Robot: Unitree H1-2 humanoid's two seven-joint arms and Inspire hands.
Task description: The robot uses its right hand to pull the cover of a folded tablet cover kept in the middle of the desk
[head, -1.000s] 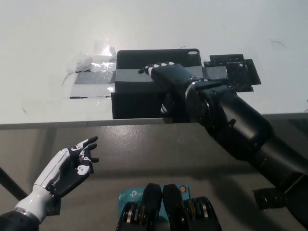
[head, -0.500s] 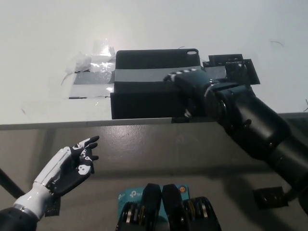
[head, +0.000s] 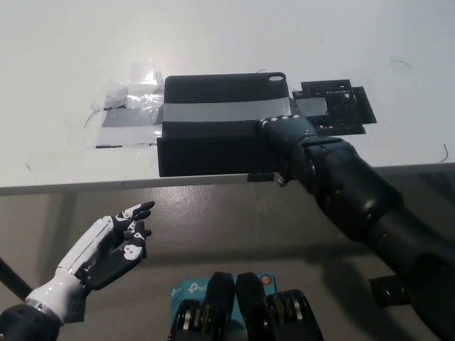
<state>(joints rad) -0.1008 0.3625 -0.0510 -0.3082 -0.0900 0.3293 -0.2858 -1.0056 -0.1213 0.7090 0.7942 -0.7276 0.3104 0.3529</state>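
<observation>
At the middle of the white desk (head: 298,42), close to its near edge, lay the folded black tablet cover (head: 213,135), with a strip of grey tape (head: 213,112) running across it. The right hand (head: 284,138) sat at the cover's three o'clock edge, knuckles up; whether its fingers had caught the flap could not be told, since they curled out of sight beneath the hand. The cover looked flat and closed, so by my judgement the pull itself was not yet done: the reach was made, the lift remained. The left hand (head: 114,245) rested at seven o'clock, below the desk edge, fingers spread and holding nothing.
</observation>
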